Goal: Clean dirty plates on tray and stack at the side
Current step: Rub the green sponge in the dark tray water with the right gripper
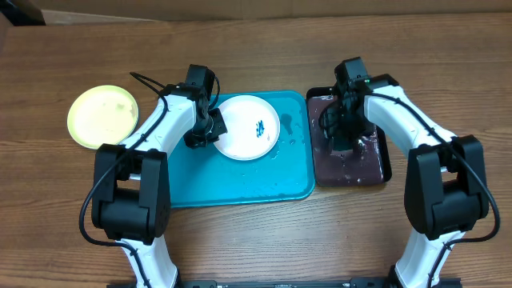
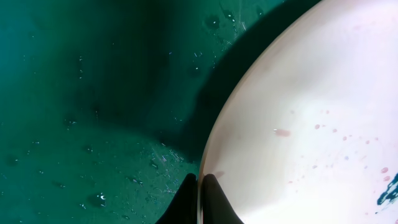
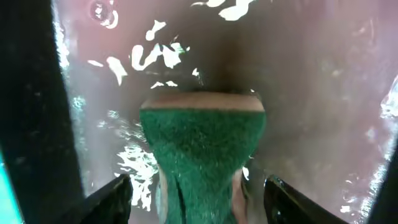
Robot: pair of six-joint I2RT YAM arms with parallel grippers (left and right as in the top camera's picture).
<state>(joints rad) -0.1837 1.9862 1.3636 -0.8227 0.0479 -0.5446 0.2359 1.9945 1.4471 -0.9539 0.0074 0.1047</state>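
Two plates in view. Yellow plate [image 1: 100, 114] lies flat on the table [image 1: 264, 240], left of the tray [image 1: 240, 180] and clear of its rim; no smear shows on it from overhead, so I take it as cleaned and set aside, the first of the stack. White plate [image 1: 240, 140] sits on the tray, upper middle, with a teal smear [image 1: 260, 126] right of its centre, not yet wiped. Wrist view adds faint pinkish specks on its face. Tray floor is wet, with droplets scattered around the plate. Left gripper [image 2: 199, 188] is closed thin on the white plate's left rim, one finger inside and one outside the edge, steadying it. Right gripper [image 3: 199, 190] is down in the black tray [image 1: 384, 164], to the right of the blue one, over the dark liquid. Its jaws stand part open either side of the green sponge [image 3: 202, 143], with a strip of liquid showing on each side, so no grip on it that I can see. Sponge looks waisted low down; cause unclear. Judgement: roughly one plate done, one in hand. Left to do: take up the sponge, scrub the smear off, carry the white plate onto the yellow one. Any further plate is out of sight.
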